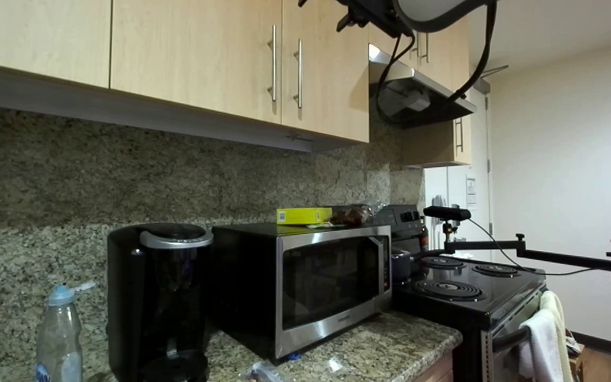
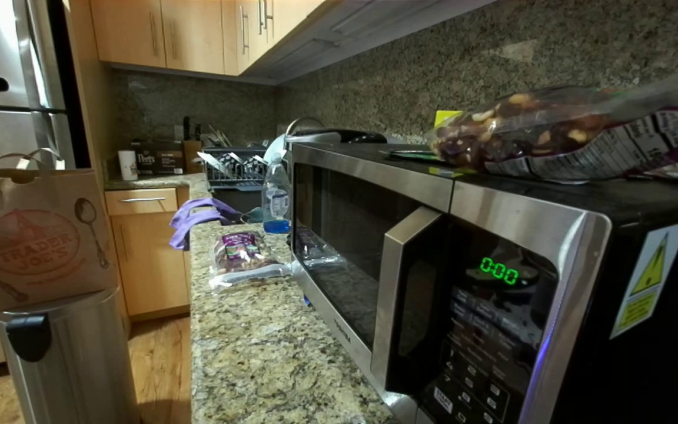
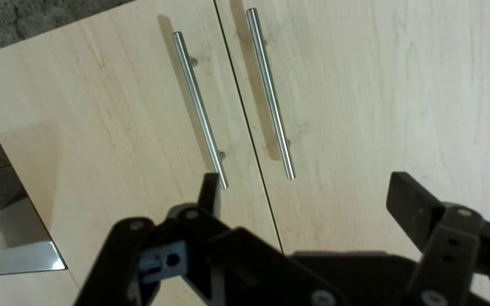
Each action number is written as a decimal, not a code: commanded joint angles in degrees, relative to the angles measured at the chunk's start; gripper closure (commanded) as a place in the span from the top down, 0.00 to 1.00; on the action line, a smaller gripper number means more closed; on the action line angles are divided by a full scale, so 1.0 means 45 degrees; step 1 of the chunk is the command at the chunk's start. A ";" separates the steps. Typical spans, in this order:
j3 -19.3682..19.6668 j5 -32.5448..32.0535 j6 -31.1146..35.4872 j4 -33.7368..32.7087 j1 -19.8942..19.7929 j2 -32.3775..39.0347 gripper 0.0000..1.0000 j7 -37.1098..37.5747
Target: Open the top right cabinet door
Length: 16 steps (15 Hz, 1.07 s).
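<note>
The top right cabinet door (image 1: 332, 79) is light beige wood and closed, with a slim vertical metal handle (image 1: 299, 73) along its left edge. In the wrist view, which looks upside down, this door (image 3: 113, 110) is on the left with its handle (image 3: 200, 110) beside the dark seam. The wider matching door (image 3: 377, 106) is right of the seam with its own handle (image 3: 272, 93). My gripper (image 3: 306, 182) is open with nothing between its fingers. Its left fingertip overlaps the end of the door's handle in the picture; contact cannot be told.
The range hood (image 1: 417, 90) adjoins the door's right side. Dark arm parts and cables (image 1: 380, 16) hang at the top edge of an exterior view. Below are the microwave (image 1: 332, 286) with a yellow box (image 1: 304, 215) on top, the coffee maker (image 1: 159, 302) and the stove (image 1: 470, 286).
</note>
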<state>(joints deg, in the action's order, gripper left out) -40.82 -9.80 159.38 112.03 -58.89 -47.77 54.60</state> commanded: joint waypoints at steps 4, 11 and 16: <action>0.0621 -0.0028 0.0565 0.0000 -0.0114 0.0270 1.00 -0.0283; 0.1924 -0.0434 0.0914 -0.1398 -0.0022 0.2374 1.00 -0.2560; 0.1681 -0.0753 0.0401 -0.3457 0.0315 0.4202 1.00 -0.4091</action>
<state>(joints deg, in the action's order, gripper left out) -32.89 -11.04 162.32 102.96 -59.46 -34.62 39.92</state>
